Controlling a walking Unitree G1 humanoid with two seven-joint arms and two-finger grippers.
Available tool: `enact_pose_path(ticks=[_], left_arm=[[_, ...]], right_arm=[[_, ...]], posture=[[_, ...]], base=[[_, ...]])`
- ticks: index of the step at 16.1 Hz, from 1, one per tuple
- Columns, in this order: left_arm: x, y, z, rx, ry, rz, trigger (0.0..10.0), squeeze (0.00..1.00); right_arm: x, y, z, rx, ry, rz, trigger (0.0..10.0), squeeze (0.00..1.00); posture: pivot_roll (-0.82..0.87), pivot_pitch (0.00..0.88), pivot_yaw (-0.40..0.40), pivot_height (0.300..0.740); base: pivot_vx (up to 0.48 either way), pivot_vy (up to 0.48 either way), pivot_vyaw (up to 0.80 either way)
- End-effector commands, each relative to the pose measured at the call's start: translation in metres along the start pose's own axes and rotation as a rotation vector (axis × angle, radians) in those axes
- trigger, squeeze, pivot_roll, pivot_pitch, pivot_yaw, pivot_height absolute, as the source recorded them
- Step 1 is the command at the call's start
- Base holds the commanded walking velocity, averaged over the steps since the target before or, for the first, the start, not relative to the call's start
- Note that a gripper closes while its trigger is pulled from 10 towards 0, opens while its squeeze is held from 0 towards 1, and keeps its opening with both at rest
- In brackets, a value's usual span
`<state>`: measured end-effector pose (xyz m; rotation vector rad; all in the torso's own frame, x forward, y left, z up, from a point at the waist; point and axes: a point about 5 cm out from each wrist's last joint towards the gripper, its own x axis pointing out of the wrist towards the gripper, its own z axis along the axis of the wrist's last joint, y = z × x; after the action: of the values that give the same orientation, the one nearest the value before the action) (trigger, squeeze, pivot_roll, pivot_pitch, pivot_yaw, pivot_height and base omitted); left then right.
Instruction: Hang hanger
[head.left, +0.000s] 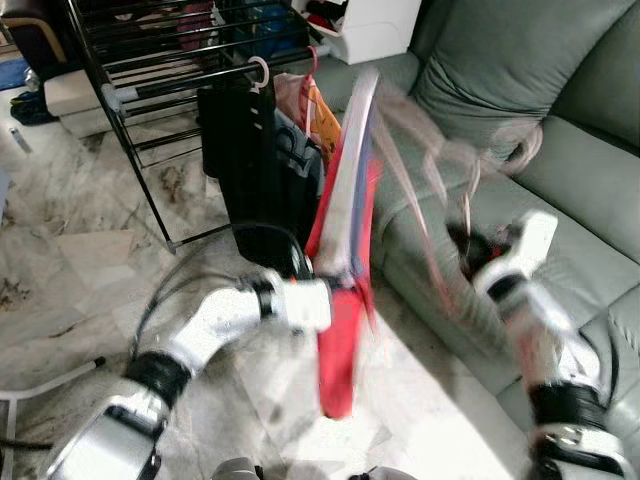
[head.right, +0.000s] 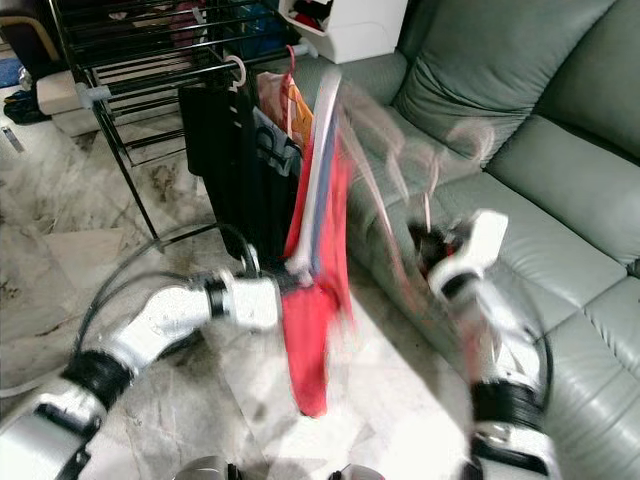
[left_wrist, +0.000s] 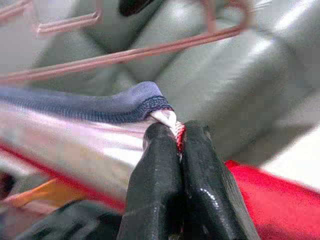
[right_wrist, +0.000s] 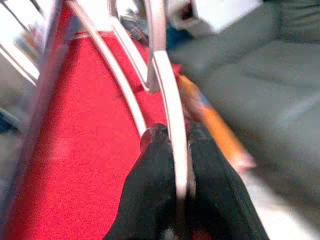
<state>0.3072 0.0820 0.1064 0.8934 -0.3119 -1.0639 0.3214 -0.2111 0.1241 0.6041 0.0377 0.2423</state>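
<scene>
Carry step: left gripper pinches the red fabric garment; right gripper clamps the pink plastic hanger. Next, you hook it over the black metal rack's rail.

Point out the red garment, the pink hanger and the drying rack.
red garment (head.left: 338, 360), left eye view, on its hanging lower part.
pink hanger (right_wrist: 172, 115), right wrist view, on the bar between the fingers.
drying rack (head.left: 180, 85), left eye view, on its front rail.

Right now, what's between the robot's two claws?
In the left eye view, the red garment and its pink hanger span the gap: the left gripper pinches the garment's edge, the right gripper clamps the hanger.
</scene>
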Motion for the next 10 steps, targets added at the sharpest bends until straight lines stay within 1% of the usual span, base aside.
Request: enact_pose_path(ticks=[1, 2, 3, 4, 5, 6, 7, 8, 9, 10], left_arm=[[-0.001, -0.016, -0.009, 0.019, 0.061, -0.070, 10.0, 0.00], [0.000, -0.014, -0.011, 0.038, 0.082, -0.049, 10.0, 0.00], [0.000, -0.013, -0.013, 0.041, 0.101, -0.031, 10.0, 0.00], [0.001, -0.009, -0.017, 0.055, 0.137, 0.011, 10.0, 0.00], [0.002, -0.002, -0.023, 0.093, 0.185, 0.068, 10.0, 0.00], [0.001, 0.005, -0.027, 0.113, 0.217, 0.116, 10.0, 0.00], [-0.001, 0.013, -0.031, 0.133, 0.253, 0.169, 10.0, 0.00], [-0.004, 0.020, -0.034, 0.152, 0.278, 0.204, 10.0, 0.00], [-0.006, 0.023, -0.035, 0.155, 0.285, 0.223, 10.0, 0.00], [-0.007, 0.025, -0.036, 0.158, 0.290, 0.233, 10.0, 0.00]], right_arm=[[0.006, 0.018, 0.047, 0.200, -0.227, 0.064, 10.0, 0.00], [0.006, 0.026, 0.048, 0.253, -0.225, 0.116, 10.0, 0.00], [0.006, 0.038, 0.043, 0.184, -0.171, 0.185, 10.0, 0.00], [0.001, 0.063, 0.033, 0.114, -0.093, 0.341, 10.0, 0.00], [-0.010, 0.085, 0.031, 0.155, -0.029, 0.521, 10.0, 0.00], [-0.018, 0.089, 0.027, 0.126, 0.033, 0.578, 10.0, 0.00], [-0.021, 0.084, 0.025, 0.114, 0.057, 0.558, 10.0, 0.00], [-0.012, 0.066, 0.024, 0.080, 0.029, 0.382, 10.0, 0.00], [-0.014, 0.064, 0.024, 0.158, 0.056, 0.390, 10.0, 0.00], [-0.020, 0.071, 0.024, 0.128, 0.071, 0.467, 10.0, 0.00]], posture=[[-0.10, 0.000, -0.005, 0.740], [-0.10, 0.000, -0.005, 0.740], [-0.10, 0.000, -0.005, 0.740], [-0.10, 0.000, -0.006, 0.740], [-0.11, 0.000, -0.007, 0.740], [-0.11, 0.000, -0.004, 0.740], [-0.11, 0.000, -0.006, 0.740], [-0.11, 0.000, -0.007, 0.740], [-0.11, 0.000, -0.007, 0.740], [-0.11, 0.000, -0.007, 0.740]], base=[[0.000, 0.000, 0.00], [0.000, 0.000, 0.00], [0.000, 0.000, 0.00], [0.000, 0.000, 0.00], [0.000, 0.000, 0.00], [0.000, 0.000, 0.00], [0.000, 0.000, 0.00], [0.000, 0.000, 0.00], [0.000, 0.000, 0.00], [0.000, 0.000, 0.00]])
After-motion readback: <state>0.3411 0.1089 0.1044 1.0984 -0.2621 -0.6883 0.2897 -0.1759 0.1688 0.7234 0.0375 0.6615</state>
